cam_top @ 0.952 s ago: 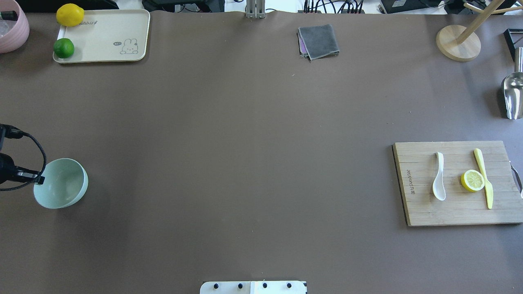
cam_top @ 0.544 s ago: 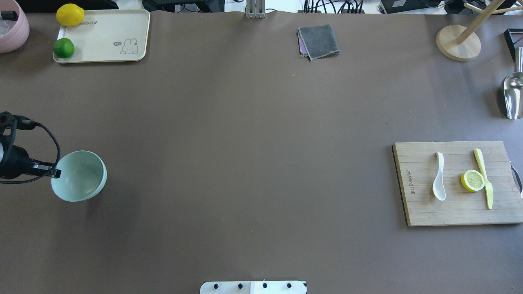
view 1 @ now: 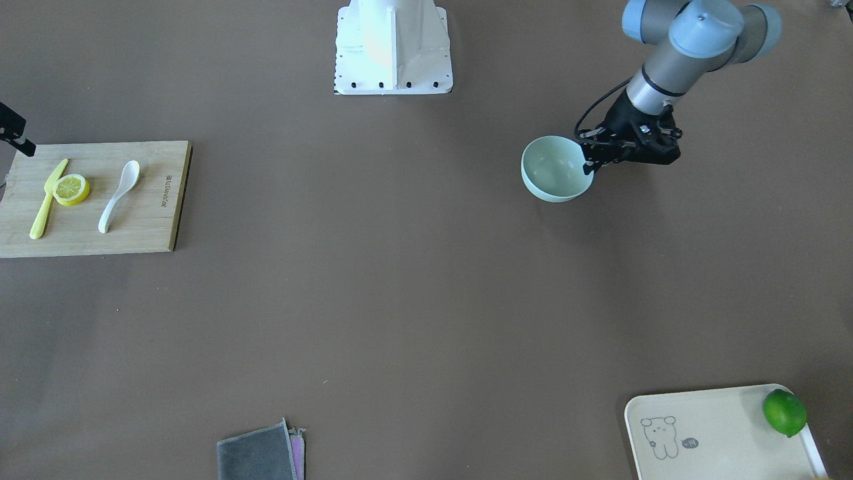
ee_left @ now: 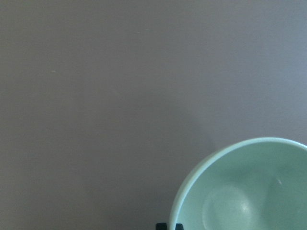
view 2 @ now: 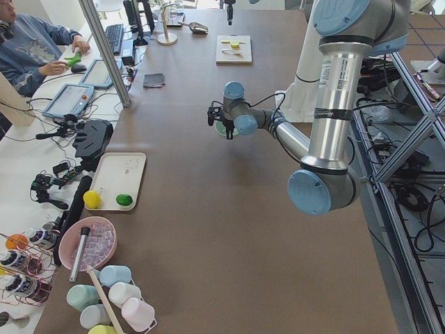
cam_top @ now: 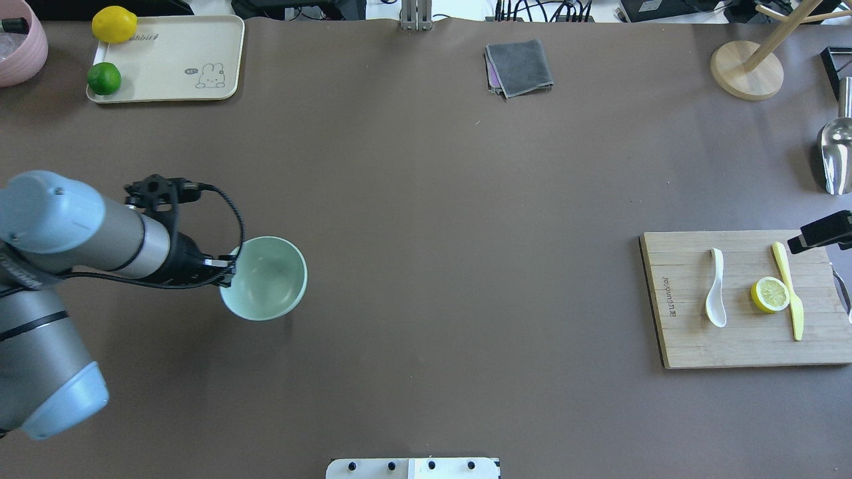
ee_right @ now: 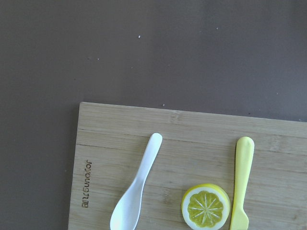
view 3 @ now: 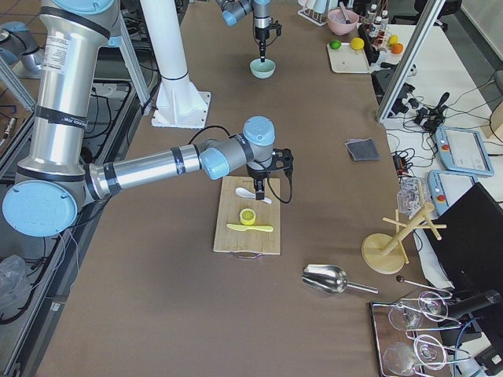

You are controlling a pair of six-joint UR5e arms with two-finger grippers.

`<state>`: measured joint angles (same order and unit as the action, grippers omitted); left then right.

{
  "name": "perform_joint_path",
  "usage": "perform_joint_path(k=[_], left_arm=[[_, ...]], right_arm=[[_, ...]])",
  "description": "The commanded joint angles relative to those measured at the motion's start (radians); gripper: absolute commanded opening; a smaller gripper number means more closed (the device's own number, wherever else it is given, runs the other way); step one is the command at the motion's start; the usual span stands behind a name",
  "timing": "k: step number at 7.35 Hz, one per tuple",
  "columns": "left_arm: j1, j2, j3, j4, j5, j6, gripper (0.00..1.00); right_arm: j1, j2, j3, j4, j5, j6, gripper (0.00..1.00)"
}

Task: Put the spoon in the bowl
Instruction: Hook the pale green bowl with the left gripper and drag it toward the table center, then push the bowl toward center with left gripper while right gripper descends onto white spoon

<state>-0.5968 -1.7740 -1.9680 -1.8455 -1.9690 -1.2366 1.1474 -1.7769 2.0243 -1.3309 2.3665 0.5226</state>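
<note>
The spoon (cam_top: 715,293) lies on the board (cam_top: 679,346), well apart from the bowl (cam_top: 269,283); it looks light, stiff and glossy, so probably slippery; better to pinch its narrow handle; the left claw (cam_top: 228,273) is closed on the bowl's rim; the right claw (cam_top: 809,238) is open and empty.

Silver arm (cam_top: 113,243) — blue joints (cam_top: 40,206); black cable (cam_top: 241,223)

We read a burned-in brand mark (ee_right: 87,184) along the short edge of the cutting board (ee_right: 120,143); the letters look like "joyoung", the rest is unclear. The cream tray (cam_top: 166,60) shows printed "abbit" (cam_top: 143,38), its start hidden behind the lemon (cam_top: 114,24). A tiny speech bubble (cam_top: 192,70) sits beside its rabbit drawing, too small to read.
</note>
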Motion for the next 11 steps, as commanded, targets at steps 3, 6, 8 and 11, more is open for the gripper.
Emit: perform_joint_path(k=[3,6,8,11], left_arm=[[0.184,-0.372,0.124,0.261,0.144,-0.190,0.00],[0.221,-0.421,0.173,0.258,0.182,-0.195,0.00],[0.224,-0.435,0.199,0.252,0.182,-0.193,0.00],[0.226,-0.443,0.210,0.252,0.180,-0.193,0.00]], right_arm=[[-0.168,0.005,-0.027,0.025,-0.113,0.194,0.87],[-0.233,0.100,-0.147,0.136,-0.138,0.425,0.83],[-0.239,0.100,-0.191,0.156,-0.139,0.438,0.81],[-0.253,0.117,-0.209,0.156,-0.150,0.482,0.78]])
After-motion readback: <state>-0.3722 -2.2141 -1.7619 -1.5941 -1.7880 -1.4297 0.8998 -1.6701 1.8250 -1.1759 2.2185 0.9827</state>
